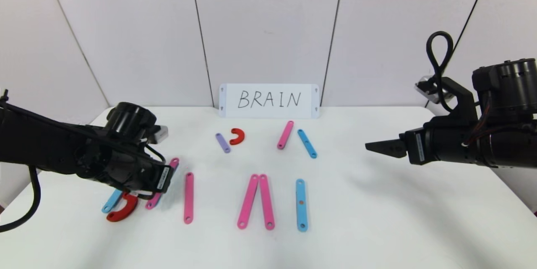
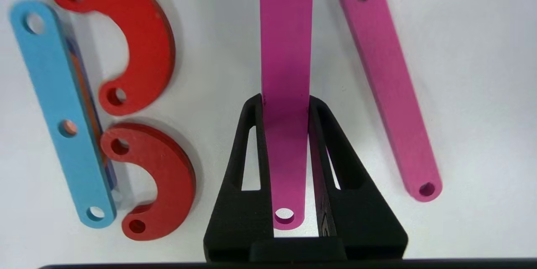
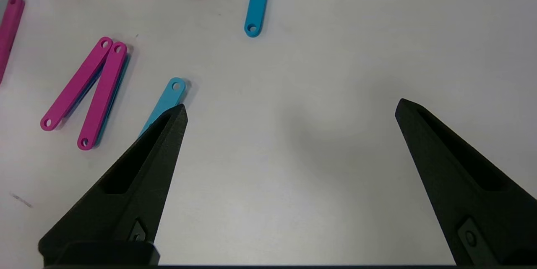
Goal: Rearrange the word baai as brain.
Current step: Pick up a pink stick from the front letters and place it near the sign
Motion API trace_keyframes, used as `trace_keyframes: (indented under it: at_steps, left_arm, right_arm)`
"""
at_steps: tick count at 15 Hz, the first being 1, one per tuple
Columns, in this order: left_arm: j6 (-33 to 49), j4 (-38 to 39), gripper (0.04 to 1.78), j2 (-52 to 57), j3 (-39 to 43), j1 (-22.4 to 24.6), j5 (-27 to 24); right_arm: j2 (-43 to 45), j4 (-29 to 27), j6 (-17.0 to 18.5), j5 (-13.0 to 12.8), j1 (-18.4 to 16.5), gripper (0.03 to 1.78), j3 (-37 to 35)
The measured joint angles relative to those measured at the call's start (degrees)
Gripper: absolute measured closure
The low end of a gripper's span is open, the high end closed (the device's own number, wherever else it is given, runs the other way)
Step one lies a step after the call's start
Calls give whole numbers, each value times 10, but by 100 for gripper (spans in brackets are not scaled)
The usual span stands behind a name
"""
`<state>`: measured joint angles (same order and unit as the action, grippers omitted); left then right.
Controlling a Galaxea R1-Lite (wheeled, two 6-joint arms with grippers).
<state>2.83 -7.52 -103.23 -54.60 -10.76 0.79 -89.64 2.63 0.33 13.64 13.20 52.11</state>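
Head view finds the left hand [image 1: 161, 181] low over the counter [image 1: 377, 218] near its left edge, its fingers [image 2: 251, 147] pinching a pink strip [image 2: 286, 71] that shows between them in the left wrist view. Just beside that strip lie a blue strip [image 2: 58, 109] and two red arcs [image 2: 134, 38], with a second pink strip [image 1: 188, 197] toward the middle; the blue strip and red arcs form the leftmost letter of the word baai. Toward the counter's middle, two pink strips [image 1: 256, 202] meet at their far ends in a narrow wedge, and a blue strip [image 1: 301, 205] lies alone just to their right. Nearer the far edge sit a purple strip [image 1: 222, 142] with a small red arc [image 1: 238, 136], then a pink strip [image 1: 285, 134] and a blue strip [image 1: 307, 143] leaning together. A white card [image 1: 269, 100] lettered BRAIN stands against the wall at the far edge. The right hand [image 3: 289, 109] hangs above the counter's right side, fingers spread wide, holding nothing.
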Motion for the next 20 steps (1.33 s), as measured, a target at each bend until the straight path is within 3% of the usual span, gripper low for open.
trace_keyframes:
  at_steps: [6, 10, 14, 20]
  left_arm:
    - [-3, -61, 152, -24, -158, 48, -15]
    - [-10, -107, 152, -105, -302, 74, -23]
    - [-41, -203, 152, -190, -450, 95, -44]
    - [-184, -238, 152, -248, -490, 119, -58]
  right_arm:
    - [0, 0, -1, 0, -1, 8, -4]
    - [0, 0, -1, 2, -1, 8, -6]
    - [0, 0, -1, 2, -1, 8, -7]
    - [0, 0, -1, 1, -1, 8, -9]
